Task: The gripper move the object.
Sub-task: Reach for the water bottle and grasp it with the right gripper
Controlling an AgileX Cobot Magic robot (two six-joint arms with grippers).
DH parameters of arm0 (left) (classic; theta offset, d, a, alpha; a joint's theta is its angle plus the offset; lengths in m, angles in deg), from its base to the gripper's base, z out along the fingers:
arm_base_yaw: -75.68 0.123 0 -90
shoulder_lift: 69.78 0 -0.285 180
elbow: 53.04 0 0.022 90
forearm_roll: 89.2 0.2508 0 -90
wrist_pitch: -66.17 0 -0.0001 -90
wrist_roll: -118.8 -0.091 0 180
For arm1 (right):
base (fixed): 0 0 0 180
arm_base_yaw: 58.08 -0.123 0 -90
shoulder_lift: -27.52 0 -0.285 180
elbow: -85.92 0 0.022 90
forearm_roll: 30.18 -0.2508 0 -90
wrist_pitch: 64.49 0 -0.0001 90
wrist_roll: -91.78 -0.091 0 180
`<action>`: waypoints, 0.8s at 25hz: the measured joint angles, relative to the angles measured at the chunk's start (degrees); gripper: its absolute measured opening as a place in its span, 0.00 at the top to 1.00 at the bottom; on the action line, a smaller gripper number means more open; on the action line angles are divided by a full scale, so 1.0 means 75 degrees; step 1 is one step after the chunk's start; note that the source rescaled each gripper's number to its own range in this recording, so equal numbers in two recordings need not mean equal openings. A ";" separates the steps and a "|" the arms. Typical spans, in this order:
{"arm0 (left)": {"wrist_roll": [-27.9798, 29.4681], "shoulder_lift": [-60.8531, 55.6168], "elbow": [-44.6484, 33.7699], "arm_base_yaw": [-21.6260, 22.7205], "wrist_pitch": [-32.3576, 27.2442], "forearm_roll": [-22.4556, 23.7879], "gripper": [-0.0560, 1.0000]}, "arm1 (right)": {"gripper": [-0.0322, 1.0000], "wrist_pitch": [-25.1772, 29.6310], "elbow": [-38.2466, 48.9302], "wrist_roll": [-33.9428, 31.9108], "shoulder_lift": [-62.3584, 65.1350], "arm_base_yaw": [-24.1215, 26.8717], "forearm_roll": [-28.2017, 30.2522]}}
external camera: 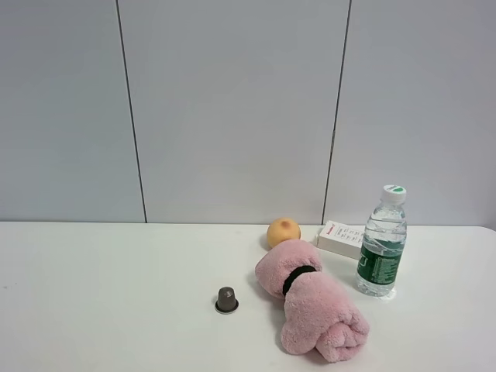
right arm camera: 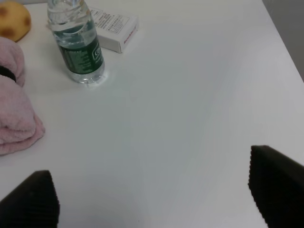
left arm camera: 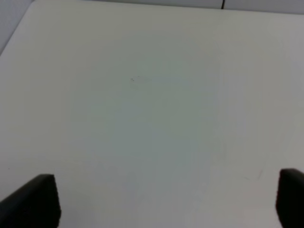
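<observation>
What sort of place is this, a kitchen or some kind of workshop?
Likely a lab test bench: a bare white table, plain grey wall panels, and unrelated props, a water bottle, pink towel and small box.

The water bottle (external camera: 382, 244) stands on the table (external camera: 93, 294) at the right, a box (external camera: 341, 238) just behind it to the left. The rolled towel (external camera: 310, 301) lies left of the bottle, with a round fruit (external camera: 284, 232) behind the towel and a capsule (external camera: 226, 299) further left.
</observation>
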 joint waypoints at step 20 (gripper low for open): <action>0.0000 0.0000 0.0000 0.0000 0.0000 0.0000 0.00 | 0.40 0.0000 0.0000 0.0000 0.0000 0.0000 0.0045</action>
